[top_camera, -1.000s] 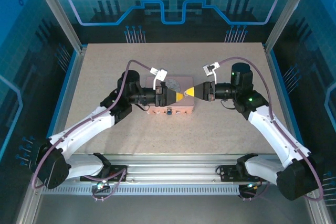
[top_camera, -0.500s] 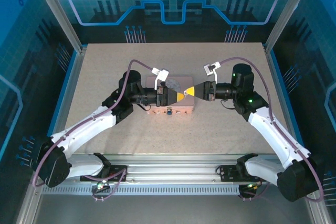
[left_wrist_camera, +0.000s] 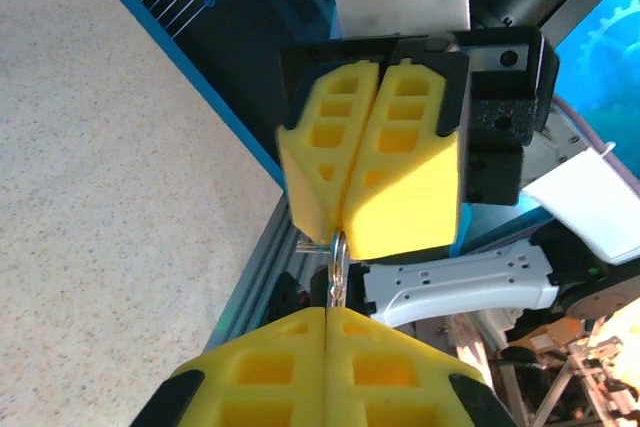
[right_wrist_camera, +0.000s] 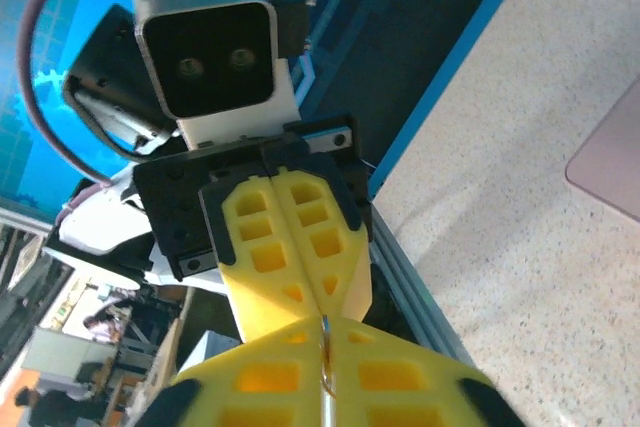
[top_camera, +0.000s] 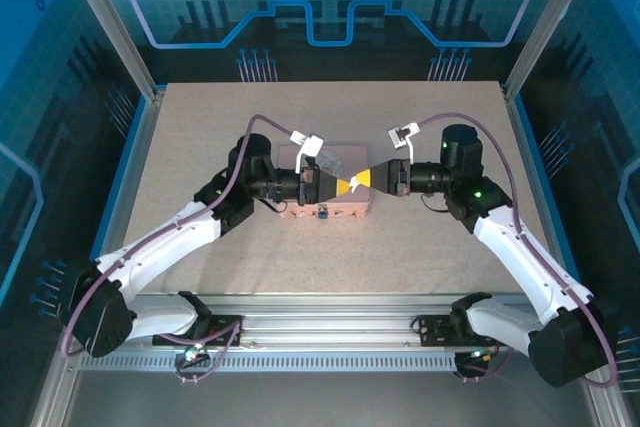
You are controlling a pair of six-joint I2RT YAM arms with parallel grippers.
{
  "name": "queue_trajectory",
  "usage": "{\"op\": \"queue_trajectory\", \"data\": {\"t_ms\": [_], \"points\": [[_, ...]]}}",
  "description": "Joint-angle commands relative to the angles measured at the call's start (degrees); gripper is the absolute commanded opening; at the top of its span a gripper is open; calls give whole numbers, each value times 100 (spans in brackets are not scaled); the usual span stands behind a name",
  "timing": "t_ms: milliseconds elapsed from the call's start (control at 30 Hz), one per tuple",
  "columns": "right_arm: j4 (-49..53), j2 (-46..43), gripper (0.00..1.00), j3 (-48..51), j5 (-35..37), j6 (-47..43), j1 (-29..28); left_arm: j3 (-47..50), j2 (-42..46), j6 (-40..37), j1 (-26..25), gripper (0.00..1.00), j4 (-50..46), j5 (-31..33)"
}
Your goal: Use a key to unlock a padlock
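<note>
The left tool (left_wrist_camera: 328, 315) clamps the key (left_wrist_camera: 338, 265), tip to tip with the narrow right tool (left_wrist_camera: 345, 229); whether that one grips it too, I cannot tell. The padlock (top_camera: 323, 212) sits at the pink box's (top_camera: 355, 205) near edge. On so shallow a pinch, the key could twist or drop.

A pink box (top_camera: 352, 159) lies at the centre of the speckled table (top_camera: 200, 137). A blue patterned wall (top_camera: 330, 7) stands at 12 o'clock, a metal rail (top_camera: 330, 322) at 6.

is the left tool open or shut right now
Shut: the left tool has its yellow fingers pressed together along a seam, pinching the thin grey metal key.
</note>
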State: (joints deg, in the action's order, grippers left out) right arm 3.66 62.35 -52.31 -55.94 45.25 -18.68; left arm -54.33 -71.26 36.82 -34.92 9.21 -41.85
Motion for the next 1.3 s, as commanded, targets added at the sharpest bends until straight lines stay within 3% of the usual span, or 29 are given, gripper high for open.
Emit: {"op": "queue_trajectory", "data": {"t_ms": [0, 233, 400, 600, 867, 1167, 1267], "points": [[723, -161, 35, -50, 170, -586, 151, -439, 83, -655, -24, 0, -1070, 194], [1870, -116, 48, -321, 839, -1540, 415, -1504, -406, -1877, -24, 0, -3291, 589], [1613, 20, 48, -346, 449, -1525, 417, -2239, -932, -2473, -24, 0, -4379, 383], [1175, 120, 48, -268, -122, -1435, 292, -2421, -1046, -2618, -23, 0, -4437, -43], [1111, 265, 47, -292, -205, -1523, -68, -2328, -967, -2523, -35, 0, -4187, -411], [1207, 289, 27, -366, -372, -1674, -201, -2230, -848, -2512, -36, 0, -4130, -448], [1347, 278, 25, -385, -401, -1789, -228, -2205, -822, -2504, -41, 0, -4094, -447]]}}
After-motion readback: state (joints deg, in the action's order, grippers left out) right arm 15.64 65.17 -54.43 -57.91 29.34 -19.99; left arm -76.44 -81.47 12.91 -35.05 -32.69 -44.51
